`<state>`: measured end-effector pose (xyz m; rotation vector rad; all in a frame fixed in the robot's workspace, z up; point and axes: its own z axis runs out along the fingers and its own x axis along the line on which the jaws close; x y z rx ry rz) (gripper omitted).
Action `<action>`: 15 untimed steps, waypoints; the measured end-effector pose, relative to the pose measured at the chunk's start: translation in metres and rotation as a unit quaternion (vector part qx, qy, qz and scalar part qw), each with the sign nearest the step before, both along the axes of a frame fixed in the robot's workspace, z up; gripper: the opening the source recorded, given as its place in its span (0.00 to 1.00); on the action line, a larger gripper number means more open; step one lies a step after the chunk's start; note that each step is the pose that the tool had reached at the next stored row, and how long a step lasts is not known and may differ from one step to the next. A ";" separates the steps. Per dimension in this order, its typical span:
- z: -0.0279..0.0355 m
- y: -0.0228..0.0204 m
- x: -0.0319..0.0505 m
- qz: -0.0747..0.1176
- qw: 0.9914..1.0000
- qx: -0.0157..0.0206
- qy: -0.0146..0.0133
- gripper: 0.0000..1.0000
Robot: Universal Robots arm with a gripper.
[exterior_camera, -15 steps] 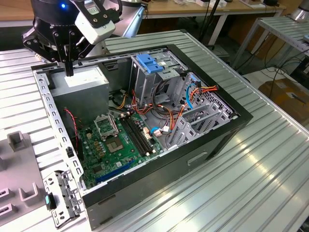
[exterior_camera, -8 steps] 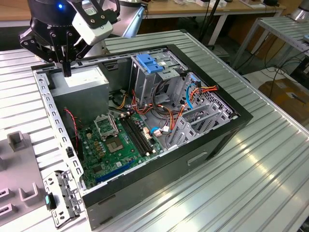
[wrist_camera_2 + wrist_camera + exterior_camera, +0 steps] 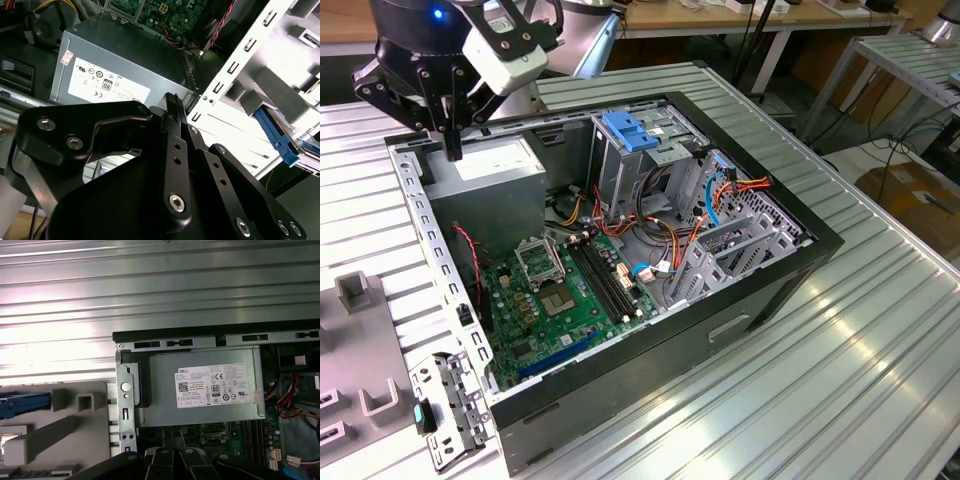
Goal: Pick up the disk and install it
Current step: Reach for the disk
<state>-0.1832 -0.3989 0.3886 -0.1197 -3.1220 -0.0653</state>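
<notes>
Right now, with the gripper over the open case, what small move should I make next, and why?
Probably shift sideways off the case toward the grey fixture. The gripper hangs shut and empty above the power supply, while what looks like the blue rail of the disk lies on that fixture beside the case.

Robotics lab: slatted metal workbench (image 3: pixel 840 380), opened computer case (image 3: pixel 740 312), cabled desks (image 3: pixel 705 14).

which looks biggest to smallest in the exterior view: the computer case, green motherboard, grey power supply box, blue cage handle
1. computer case, clearly largest
2. green motherboard and grey power supply box: close. The motherboard looks slightly bigger but sits nearer the camera, so this pair is unsure
3. blue cage handle, smallest
</notes>
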 end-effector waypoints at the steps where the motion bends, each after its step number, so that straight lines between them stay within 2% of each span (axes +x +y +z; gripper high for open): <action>1: -0.0001 0.0000 -0.0007 0.000 1.000 0.000 0.000 0.11; 15: -0.0013 0.0000 -0.0099 0.000 1.000 0.000 0.006 0.11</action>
